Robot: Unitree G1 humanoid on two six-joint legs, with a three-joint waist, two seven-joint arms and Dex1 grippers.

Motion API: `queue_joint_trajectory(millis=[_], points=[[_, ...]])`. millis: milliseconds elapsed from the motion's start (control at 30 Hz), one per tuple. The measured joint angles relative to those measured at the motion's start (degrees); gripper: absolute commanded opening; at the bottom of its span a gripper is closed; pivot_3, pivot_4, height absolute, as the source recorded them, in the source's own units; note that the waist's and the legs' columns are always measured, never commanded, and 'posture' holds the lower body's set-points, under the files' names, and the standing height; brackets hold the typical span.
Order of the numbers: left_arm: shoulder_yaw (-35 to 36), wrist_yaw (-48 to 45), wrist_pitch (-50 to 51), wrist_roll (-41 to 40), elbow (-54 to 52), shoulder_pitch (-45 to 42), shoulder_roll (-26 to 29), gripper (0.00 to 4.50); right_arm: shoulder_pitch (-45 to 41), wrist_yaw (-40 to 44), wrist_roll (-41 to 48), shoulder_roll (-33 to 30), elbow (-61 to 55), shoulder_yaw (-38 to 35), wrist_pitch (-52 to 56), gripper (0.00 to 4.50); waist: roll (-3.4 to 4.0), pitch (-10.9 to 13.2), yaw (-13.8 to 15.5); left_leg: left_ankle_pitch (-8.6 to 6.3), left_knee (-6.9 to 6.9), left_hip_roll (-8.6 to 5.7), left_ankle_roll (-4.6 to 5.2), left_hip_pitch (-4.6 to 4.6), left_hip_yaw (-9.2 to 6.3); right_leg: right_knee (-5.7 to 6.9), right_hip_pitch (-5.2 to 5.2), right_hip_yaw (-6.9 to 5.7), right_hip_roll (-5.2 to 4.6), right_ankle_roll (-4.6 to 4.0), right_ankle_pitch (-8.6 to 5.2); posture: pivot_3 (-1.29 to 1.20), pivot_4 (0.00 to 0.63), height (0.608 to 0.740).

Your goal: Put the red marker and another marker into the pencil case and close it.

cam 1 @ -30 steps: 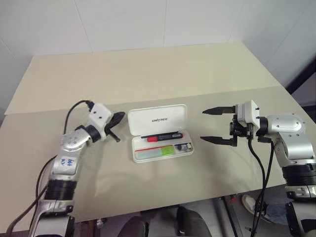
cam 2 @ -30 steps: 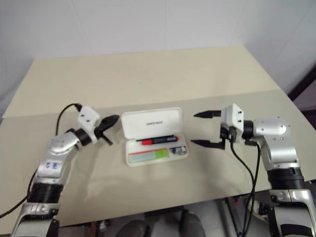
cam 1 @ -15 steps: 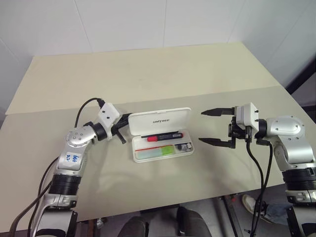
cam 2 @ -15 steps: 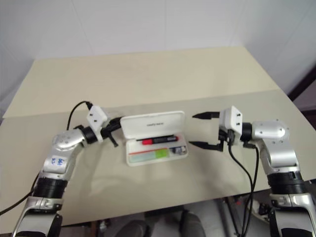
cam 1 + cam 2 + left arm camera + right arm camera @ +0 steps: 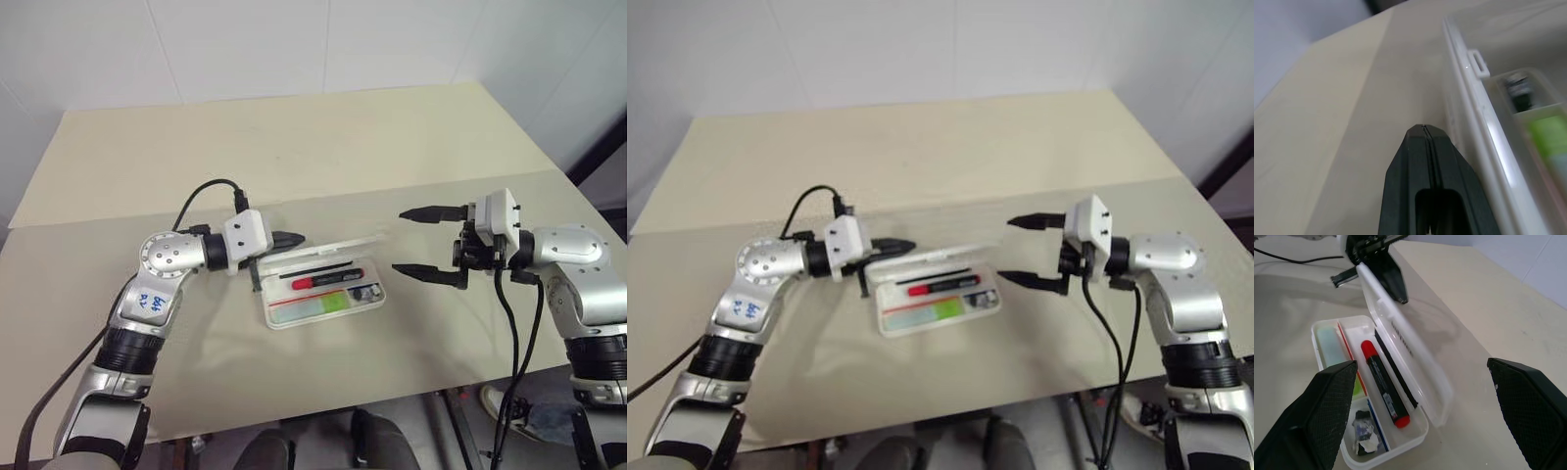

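The white pencil case [image 5: 323,313] lies at the table's middle, its lid [image 5: 323,247] tipped up and leaning over the tray. Inside the tray lie the red marker [image 5: 328,281] and, in front of it, the lime-green marker [image 5: 334,301]. My left gripper [image 5: 297,238] is shut, its tip against the back of the lid [image 5: 1474,98] near the left end. To the right of the case my right gripper [image 5: 399,242] hovers open, its fingers pointing at the case and apart from it. The right wrist view looks into the tray at the red marker [image 5: 1383,384].
A thin black stick [image 5: 1396,364] lies beside the red marker, and a small dark object [image 5: 1364,431] sits in the tray's right corner. The beige table [image 5: 294,147] stretches bare behind the case, with a seam across it. Its front edge is near.
My left gripper has swung right, behind the lid. The lid has tipped from lying open to leaning over the tray. The right gripper has stayed put.
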Motion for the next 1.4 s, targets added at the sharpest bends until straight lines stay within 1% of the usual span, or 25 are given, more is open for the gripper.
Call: queue_joint_trajectory(millis=[100, 233, 400, 600, 667, 767, 900, 967, 1100, 1267, 1300, 1333, 1400], points=[[-0.7, -0.7, 1.6, 0.0, -1.7, 1.6, 0.3, 0.02, 0.4, -0.5, 0.2, 0.0, -0.5, -0.1, 0.7, 4.50, 0.00, 0.0, 0.3, 0.00, 0.02, -0.02, 0.00, -0.01, -0.01, -0.03, 0.04, 0.02, -0.03, 0.00, 0.00, 0.00, 0.150, 0.740], [-3.3, -1.2, 5.1, 0.4, -4.2, 2.7, 0.3, 0.02, 0.4, -1.1, 0.5, 0.0, -1.4, -0.2, 1.8, 4.50, 0.00, 0.0, 0.2, 0.00, 0.04, -0.03, 0.00, -0.01, 0.01, -0.06, 0.06, 0.07, -0.03, 0.05, 0.06, 0.00, 0.150, 0.740], [-7.1, 0.0, 8.4, 3.6, -4.8, 3.8, -0.1, 0.02, 0.4, -1.6, 0.6, -0.1, -1.8, -0.8, 2.8, 4.50, 0.00, 0.0, 0.3, 0.00, 0.04, -0.01, 0.00, 0.00, 0.00, -0.06, 0.06, 0.07, 0.02, 0.05, 0.06, 0.00, 0.150, 0.740], [-9.3, 2.9, 10.9, 7.1, -5.9, 3.7, -1.7, 0.02, 1.5, -2.6, 0.6, 0.0, -4.0, -1.5, 3.1, 4.50, -0.01, 0.0, 0.4, 0.00, 0.03, -0.03, 0.00, 0.00, -0.01, -0.07, 0.07, 0.07, 0.00, 0.05, 0.06, 0.00, 0.150, 0.740], [-9.8, 3.4, 11.0, 8.0, -6.1, 3.5, -1.8, 0.02, 2.1, -3.2, 0.9, 0.0, -4.6, -1.5, 3.4, 4.50, -0.04, 0.0, 0.4, 0.00, 0.04, -0.04, 0.00, 0.01, 0.00, -0.07, 0.08, 0.07, -0.01, 0.05, 0.06, 0.00, 0.150, 0.740], [-11.1, 3.7, 8.5, 10.2, -6.3, 3.5, -0.9, 0.02, 2.9, -4.5, 1.5, 0.4, -6.1, -1.7, 4.4, 4.50, -0.04, 0.0, 0.3, 0.00, 0.04, -0.02, 0.00, 0.04, 0.02, -0.07, 0.09, 0.08, 0.00, 0.05, 0.07, 0.00, 0.150, 0.740], [-10.9, 4.0, 8.3, 10.1, -7.0, 4.6, -0.8, 0.02, 4.0, -6.1, 2.1, 0.7, -8.1, -1.9, 5.1, 4.50, -0.04, -0.1, 0.3, 0.00, 0.03, 0.01, 0.00, 0.12, 0.02, -0.06, 0.14, 0.10, 0.02, 0.05, 0.06, 0.00, 0.150, 0.740], [-9.5, 4.7, 9.9, 8.9, -7.8, 6.1, -2.2, 0.02, 4.9, -6.5, 2.4, 1.2, -8.7, -1.8, 5.4, 4.50, -0.04, -0.2, 0.3, 0.00, 0.04, -0.01, 0.00, 0.11, 0.02, -0.06, 0.15, 0.13, 0.00, 0.06, 0.07, 0.00, 0.150, 0.740], [-7.0, 5.5, 10.8, 5.9, -8.1, 8.1, -3.0, 0.02, 5.1, -6.8, 2.4, 2.1, -8.7, -1.8, 5.4, 4.50, -0.05, -0.2, 0.2, 0.00, 0.05, 0.00, 0.00, 0.10, 0.02, -0.08, 0.13, 0.14, 0.02, 0.06, 0.07, 0.00, 0.150, 0.740], [1.6, 6.5, 8.0, 0.8, -8.0, 10.7, -2.5, 0.02, 5.1, -6.7, 2.3, 3.1, -6.8, -1.6, 5.3, 4.50, -0.03, -0.1, 0.1, 0.00, 0.02, 0.06, 0.00, 0.08, 0.02, -0.07, 0.06, 0.12, 0.08, 0.06, 0.07, 0.00, 0.150, 0.740], [6.2, 6.4, 7.1, -2.2, -8.1, 12.6, -1.7, 0.02, 5.4, -6.3, 1.9, 3.1, -5.8, -1.5, 5.2, 4.50, -0.03, -0.1, 0.1, 0.00, 0.02, 0.05, 0.00, 0.08, 0.02, -0.08, 0.06, 0.13, 0.08, 0.06, 0.07, 0.00, 0.150, 0.740], [6.6, 6.3, 7.1, -2.6, -8.1, 12.8, -1.7, 0.02, 5.4, -6.2, 1.8, 3.1, -5.6, -1.4, 5.1, 4.50, -0.02, -0.1, 0.1, 0.00, 0.01, 0.02, 0.00, 0.08, 0.03, -0.11, 0.06, 0.13, 0.05, 0.05, 0.08, 0.00, 0.150, 0.740], [9.3, 5.6, 7.1, -5.7, -8.5, 14.5, -1.4, 0.02, 5.3, -5.6, 1.4, 3.1, -4.3, -1.2, 4.1, 4.50, -0.02, -0.1, 0.2, 0.00, 0.01, 0.01, 0.00, 0.07, 0.01, -0.10, 0.07, 0.12, 0.03, 0.05, 0.08, 0.00, 0.150, 0.740]])
